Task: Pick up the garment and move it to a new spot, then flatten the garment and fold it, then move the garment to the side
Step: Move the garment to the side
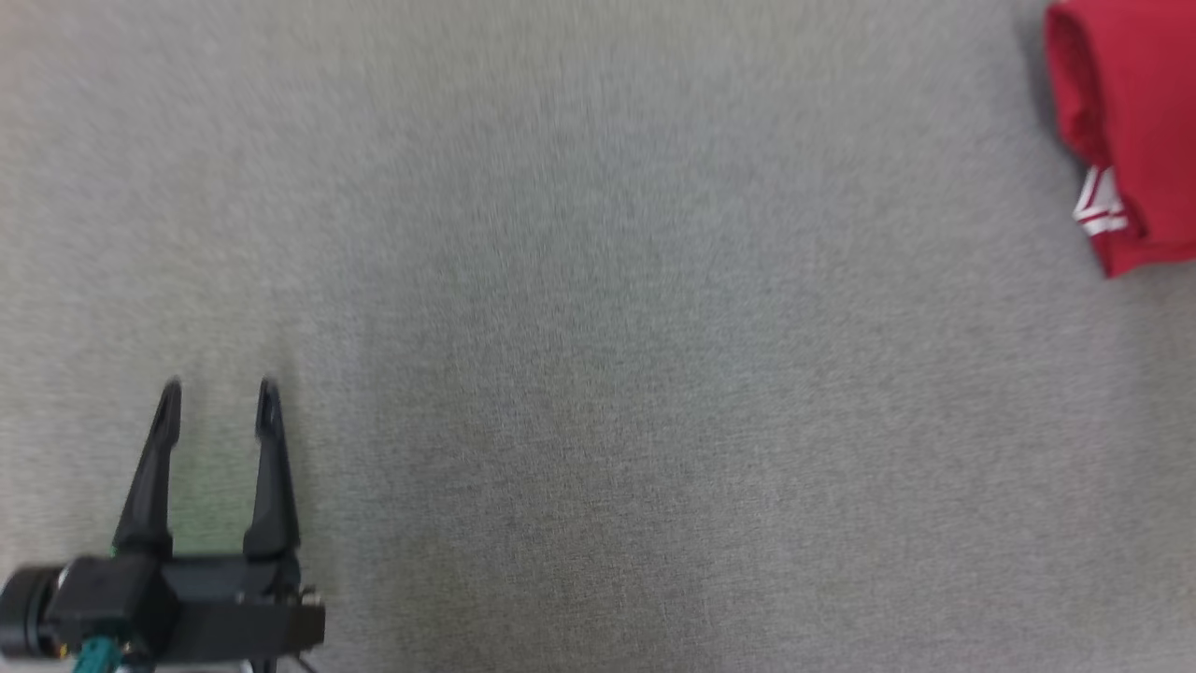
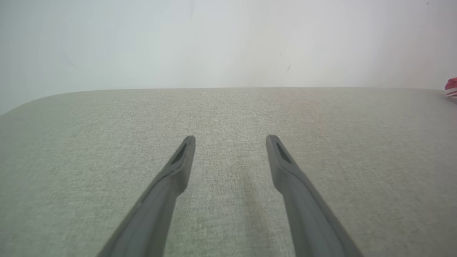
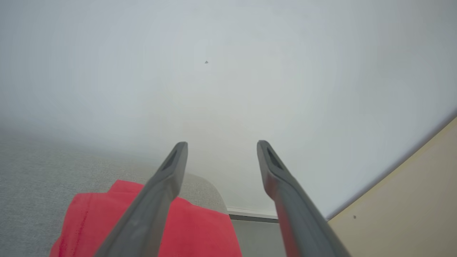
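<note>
The garment (image 1: 1131, 121) is a red folded bundle with a small white print, lying at the far right top corner of the grey fabric surface (image 1: 598, 355) in the head view. My left gripper (image 1: 219, 388) stands open at the lower left, far from the cloth, with nothing between its fingers. In the left wrist view the left gripper (image 2: 230, 137) hovers open over bare grey fabric, and a sliver of the garment (image 2: 451, 85) shows at the right edge. In the right wrist view the right gripper (image 3: 221, 143) is open above the red garment (image 3: 200, 228), apart from it.
A pale wall (image 3: 214, 71) rises behind the grey surface. In the right wrist view the surface's rounded corner (image 3: 210, 192) ends just past the garment, with a beige panel (image 3: 410, 200) at the right and a gap beyond the edge.
</note>
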Controlling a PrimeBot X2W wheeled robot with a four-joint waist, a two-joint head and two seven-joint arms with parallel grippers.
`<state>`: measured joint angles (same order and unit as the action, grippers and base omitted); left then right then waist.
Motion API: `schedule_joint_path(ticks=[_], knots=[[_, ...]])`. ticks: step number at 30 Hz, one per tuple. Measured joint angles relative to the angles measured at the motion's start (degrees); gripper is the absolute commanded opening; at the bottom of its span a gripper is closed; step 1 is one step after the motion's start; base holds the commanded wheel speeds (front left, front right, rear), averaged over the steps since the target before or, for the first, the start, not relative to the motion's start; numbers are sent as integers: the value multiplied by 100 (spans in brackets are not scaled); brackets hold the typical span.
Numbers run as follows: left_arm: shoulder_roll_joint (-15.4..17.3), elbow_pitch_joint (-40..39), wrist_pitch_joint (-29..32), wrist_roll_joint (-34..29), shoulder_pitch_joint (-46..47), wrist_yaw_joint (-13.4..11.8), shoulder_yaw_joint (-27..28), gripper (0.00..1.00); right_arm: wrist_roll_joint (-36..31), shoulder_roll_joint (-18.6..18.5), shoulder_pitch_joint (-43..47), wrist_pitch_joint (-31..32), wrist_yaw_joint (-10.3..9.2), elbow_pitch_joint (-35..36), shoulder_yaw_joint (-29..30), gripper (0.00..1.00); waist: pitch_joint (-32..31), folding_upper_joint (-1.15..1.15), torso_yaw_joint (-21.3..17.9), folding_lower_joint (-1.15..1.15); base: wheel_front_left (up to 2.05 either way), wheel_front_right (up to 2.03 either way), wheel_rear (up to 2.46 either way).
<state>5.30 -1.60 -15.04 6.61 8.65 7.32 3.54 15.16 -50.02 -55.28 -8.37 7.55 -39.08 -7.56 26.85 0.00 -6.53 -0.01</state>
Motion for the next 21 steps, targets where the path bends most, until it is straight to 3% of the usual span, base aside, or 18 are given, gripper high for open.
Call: schedule_joint_path(ticks=[8, 21], knots=[[-48, 198, 0, -31, -632, -23, 305, 100, 137, 1084, 854, -453, 0, 488, 34, 100, -903, -1, 47, -1, 0, 0, 0], [-89, 622, 0, -30, -1220, -21, 455, 100, 20, 2804, 3305, -587, 0, 1315, 686, 100, -2258, -2, 243, -2, 0, 0, 0]])
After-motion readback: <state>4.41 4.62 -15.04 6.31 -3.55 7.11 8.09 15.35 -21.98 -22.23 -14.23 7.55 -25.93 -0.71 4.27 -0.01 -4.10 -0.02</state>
